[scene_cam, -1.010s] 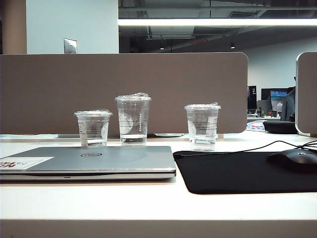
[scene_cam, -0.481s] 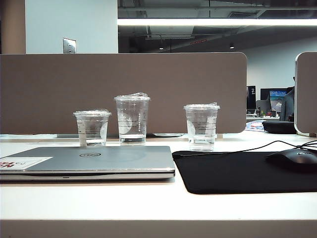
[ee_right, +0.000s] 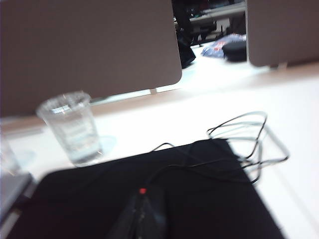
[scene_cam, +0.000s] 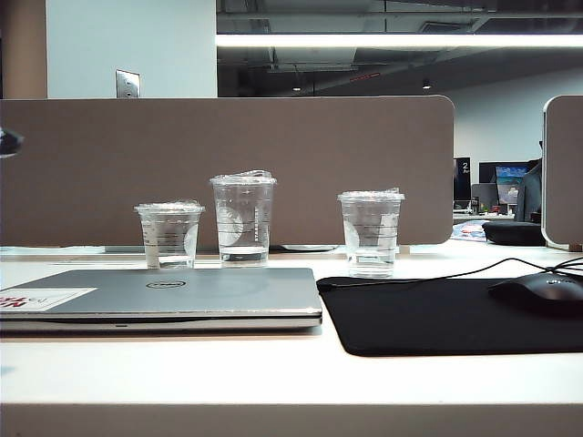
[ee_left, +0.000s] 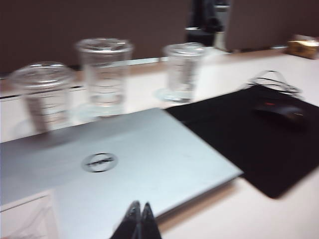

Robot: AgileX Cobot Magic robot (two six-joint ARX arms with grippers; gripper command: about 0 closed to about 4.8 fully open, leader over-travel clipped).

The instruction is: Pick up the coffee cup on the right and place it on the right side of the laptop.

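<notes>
the coffee cup (scene_cam: 371, 233) stood upright on the white tabletop (scene_cam: 273, 373), at two o'clock from the closed laptop (scene_cam: 164, 299) and just behind the black mouse pad (scene_cam: 437, 314). two other clear cups (scene_cam: 243, 218) stood behind the laptop. a black mouse (scene_cam: 539, 293) lay on the pad at three o'clock. the left claw (ee_left: 138, 221) hung over the laptop's near edge, tips pressed together and empty. the right claw (ee_right: 141, 219) hovered above the pad, blurred, closed on nothing.

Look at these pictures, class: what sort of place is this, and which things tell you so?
Most likely an open-plan office desk. A closed laptop lies beside a black mouse mat with a wired mouse, a grey desk divider stands behind, and monitors show at desks beyond.
</notes>
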